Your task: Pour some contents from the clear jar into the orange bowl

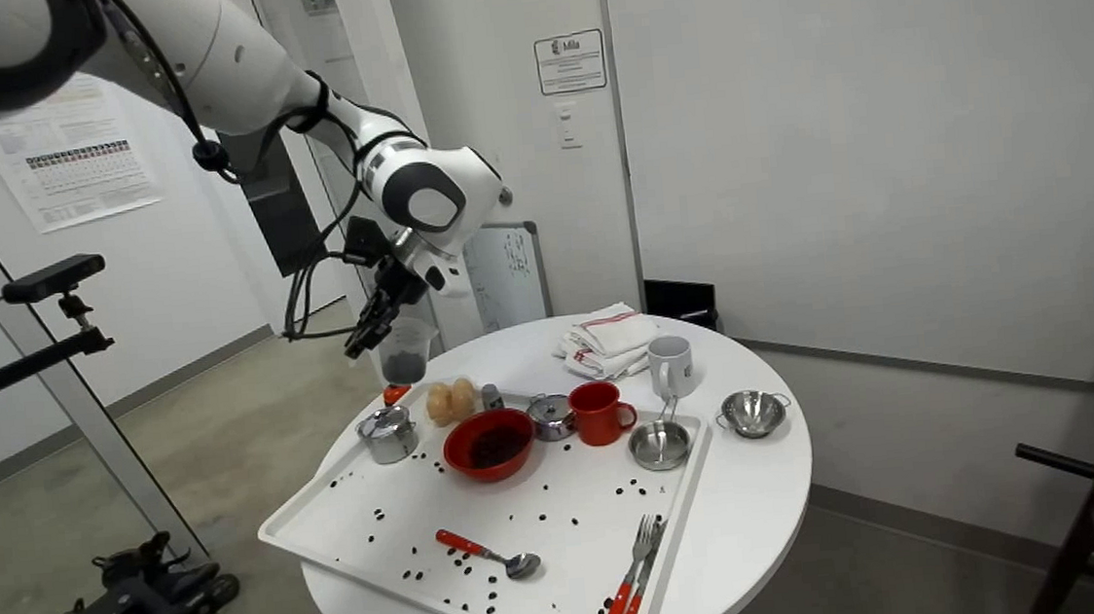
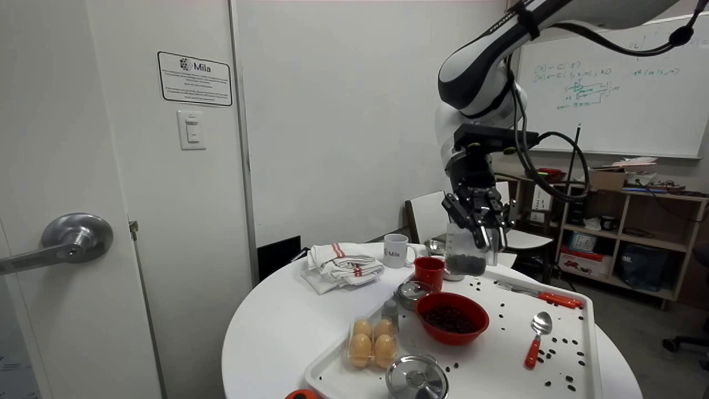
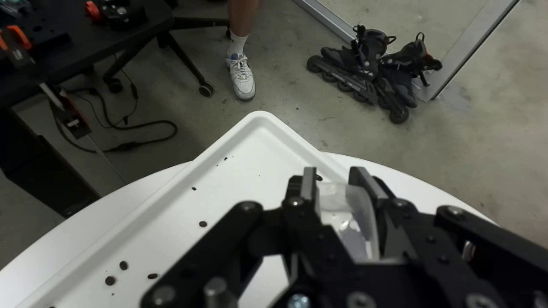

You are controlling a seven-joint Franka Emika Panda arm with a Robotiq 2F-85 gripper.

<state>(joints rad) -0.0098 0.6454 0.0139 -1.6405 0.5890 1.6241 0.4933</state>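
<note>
The clear jar is see-through, with dark contents at its bottom. My gripper is shut on it and holds it in the air, roughly upright. The jar also shows in an exterior view, below the gripper. In the wrist view the jar sits between the fingers of the gripper; its contents are hidden there. The orange bowl, which looks red, stands on the white tray and holds dark beans; it also shows in an exterior view. The jar is apart from the bowl.
The white tray bears scattered beans, a spoon, fork and knife. Around the bowl stand a lidded pot, eggs, a small lidded pot, a red mug and a strainer.
</note>
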